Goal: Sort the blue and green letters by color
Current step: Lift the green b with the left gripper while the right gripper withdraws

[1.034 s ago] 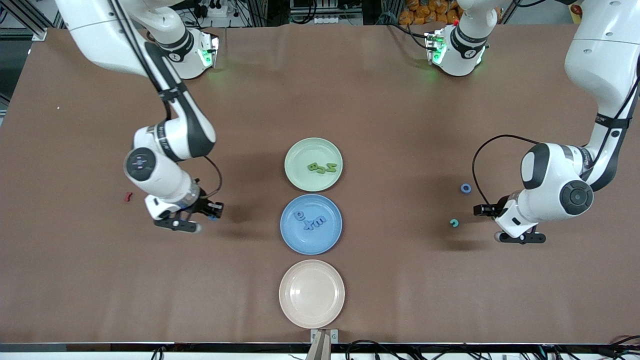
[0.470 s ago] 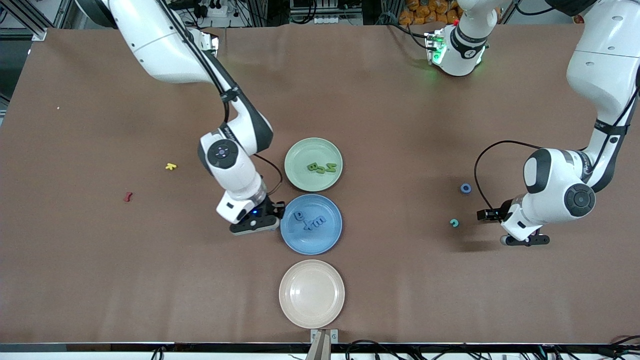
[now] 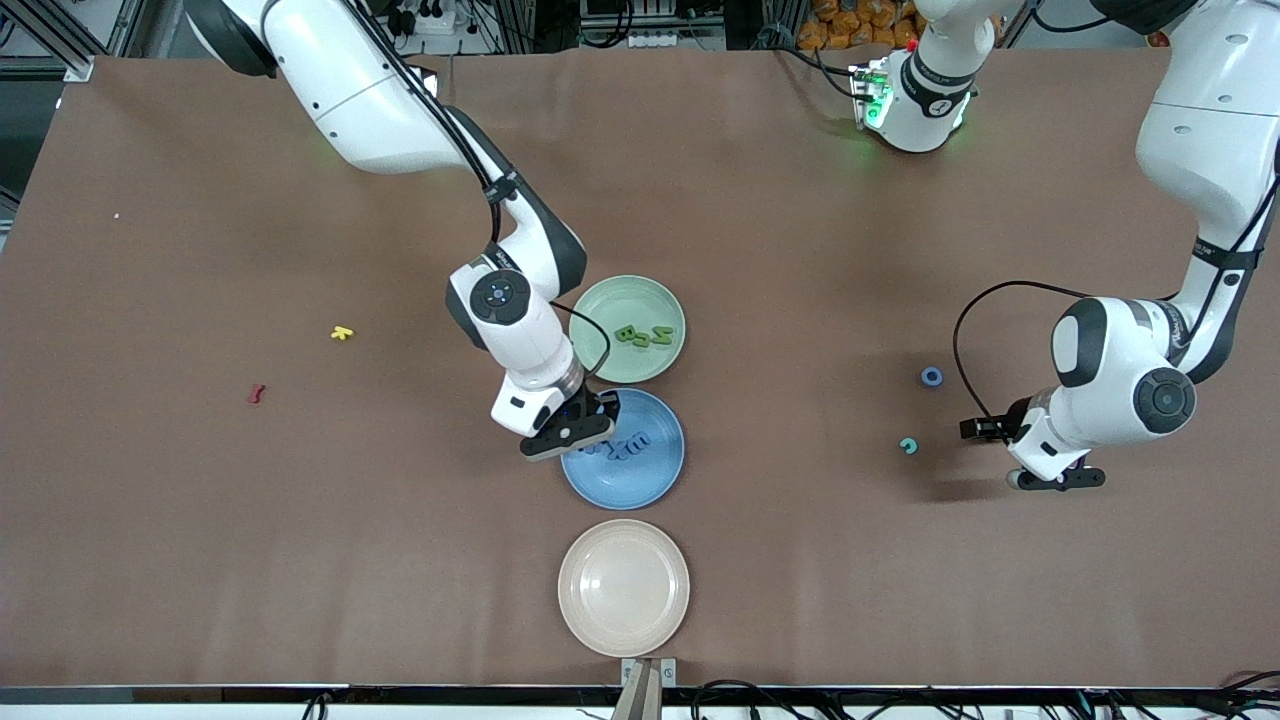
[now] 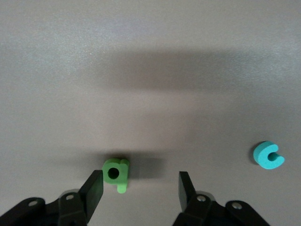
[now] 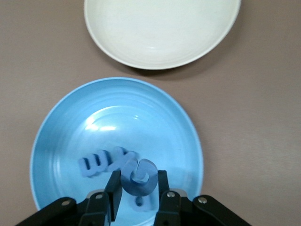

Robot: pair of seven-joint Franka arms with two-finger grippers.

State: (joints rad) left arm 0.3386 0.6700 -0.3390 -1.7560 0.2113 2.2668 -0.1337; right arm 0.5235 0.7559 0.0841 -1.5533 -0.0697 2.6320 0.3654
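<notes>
My right gripper (image 3: 570, 435) hangs over the blue plate (image 3: 655, 485), shut on a periwinkle blue letter (image 5: 139, 175). Other blue letters (image 5: 101, 162) lie in that plate under it. Olive green letters (image 3: 645, 336) lie in the green plate (image 3: 620, 300). Toward the left arm's end, my left gripper (image 4: 139, 181) is open and low over the table. A bright green letter (image 4: 115, 172) lies between its fingers, close to one finger. That green letter is hidden by the arm in the front view.
A teal letter (image 3: 908, 446) and a blue ring-shaped letter (image 3: 932, 377) lie on the cloth beside the left gripper (image 3: 1055, 480). A cream plate (image 3: 623, 587) sits nearest the front camera. A yellow letter (image 3: 342, 333) and a red letter (image 3: 256, 394) lie toward the right arm's end.
My right arm has swung from near the red letter to over the blue plate, carrying the blue letter. The left gripper has drifted slightly away from the teal letter.
</notes>
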